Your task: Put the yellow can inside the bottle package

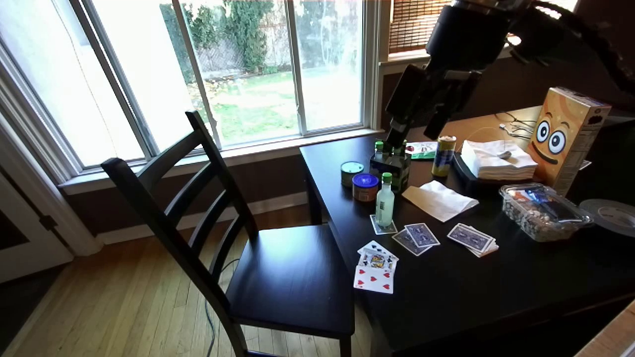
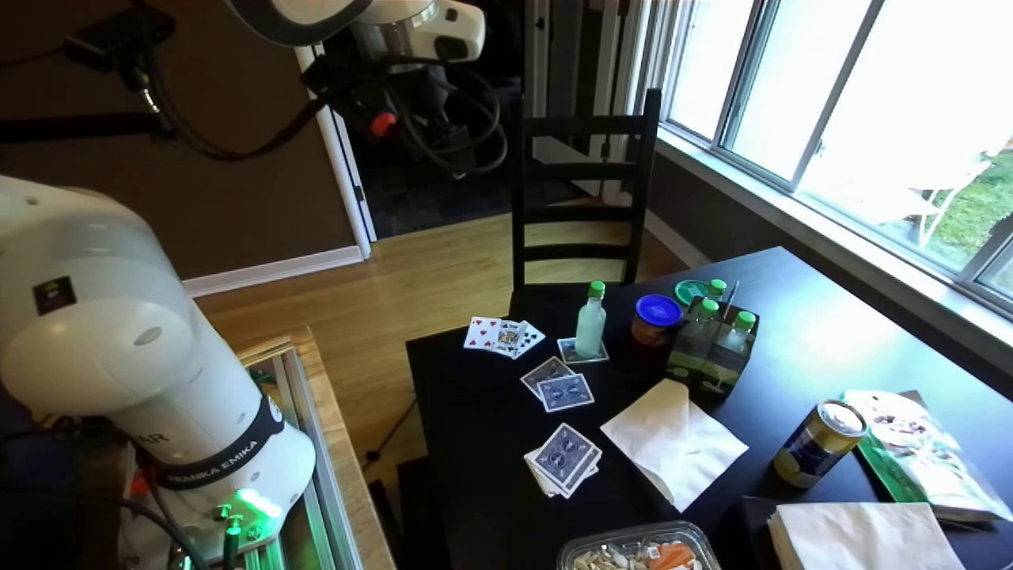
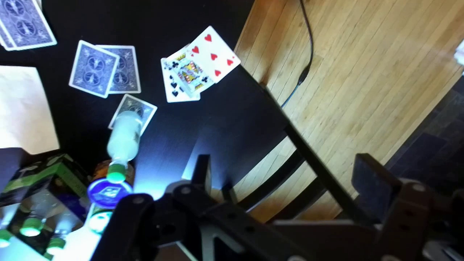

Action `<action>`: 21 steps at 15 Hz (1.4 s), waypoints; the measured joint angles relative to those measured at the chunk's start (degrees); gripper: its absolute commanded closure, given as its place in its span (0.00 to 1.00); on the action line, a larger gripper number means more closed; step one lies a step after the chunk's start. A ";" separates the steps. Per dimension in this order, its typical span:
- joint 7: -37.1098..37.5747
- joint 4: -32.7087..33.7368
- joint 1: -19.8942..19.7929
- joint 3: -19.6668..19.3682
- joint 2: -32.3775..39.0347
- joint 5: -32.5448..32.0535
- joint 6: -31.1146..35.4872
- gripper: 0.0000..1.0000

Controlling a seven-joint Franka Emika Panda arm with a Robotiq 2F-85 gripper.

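Observation:
The yellow can (image 1: 443,159) stands upright on the black table beside a green-and-white packet; in an exterior view it is yellow and dark blue (image 2: 815,447). It is out of the wrist view. The bottle package (image 1: 401,174) is a low green and dark carton, also seen in an exterior view (image 2: 700,368) and at the lower left of the wrist view (image 3: 69,179). It holds several green-capped bottles. My gripper (image 1: 415,133) is open and empty, raised above the table. In the wrist view its fingers (image 3: 286,174) are wide apart, with the chair and floor showing between them.
A green-capped bottle (image 1: 384,204) stands on a card near the package. Two round tubs, one blue-lidded (image 2: 658,317), touch or nearly touch the package. A paper sheet (image 2: 673,443), cards, a napkin stack (image 1: 496,163), a clear food container (image 1: 543,213) and a tan box (image 1: 560,139) lie around.

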 measured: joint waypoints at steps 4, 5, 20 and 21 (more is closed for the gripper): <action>-1.16 2.19 -6.13 -5.12 6.86 -0.03 9.11 0.00; -1.78 2.86 -6.65 -6.48 9.10 -0.02 12.17 0.00; -2.81 34.66 -19.33 -10.24 46.81 -8.70 12.62 0.00; -3.41 36.61 -19.98 -10.45 48.35 -7.72 11.61 0.00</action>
